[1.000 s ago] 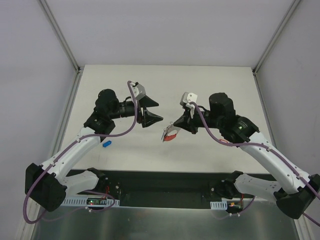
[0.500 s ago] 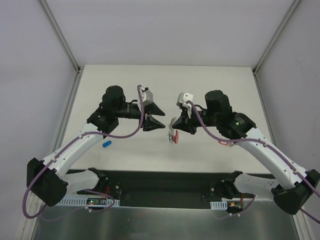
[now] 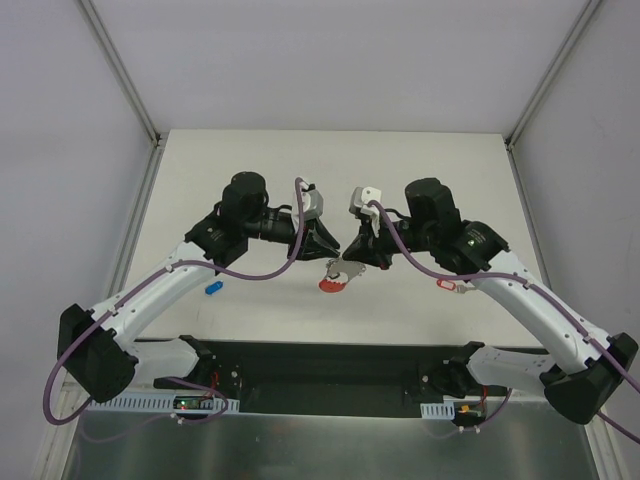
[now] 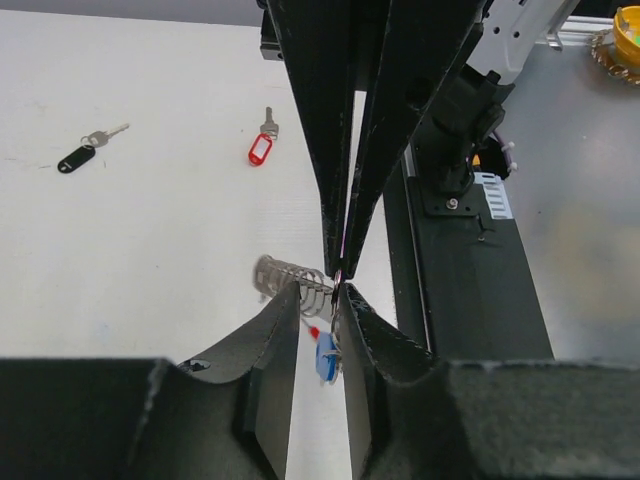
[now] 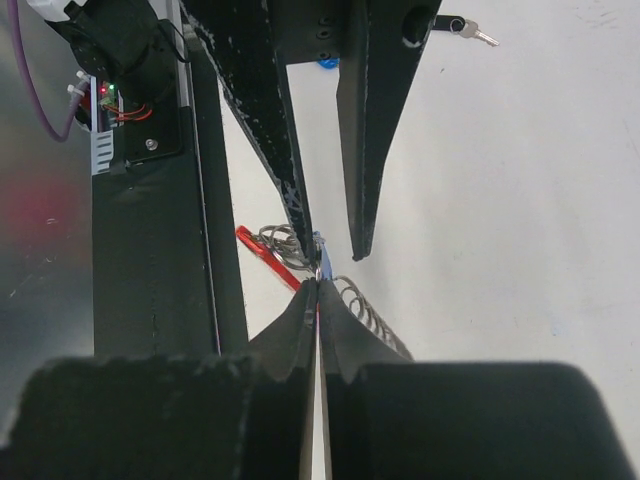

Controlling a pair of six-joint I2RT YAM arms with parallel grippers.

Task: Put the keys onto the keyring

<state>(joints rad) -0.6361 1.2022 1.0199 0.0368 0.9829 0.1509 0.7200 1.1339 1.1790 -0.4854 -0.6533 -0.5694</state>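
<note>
- My right pincer [image 5: 318, 287] is clamped shut on the chain of the keyring [image 3: 329, 285], which hangs well above the table [image 3: 420, 170]; so thin a pinch on loose links could slip and drop it
- My left pincer [image 4: 318, 293] stands slightly parted, tip to tip with the right, at the chain's end; closing askew could tug the ring free or knock my fingertips together
- The blue key [image 3: 212, 288] lies on the table well to my left, in neither pincer; a fleck of blue by the ring I cannot identify, so I may misjudge what is threaded
</note>
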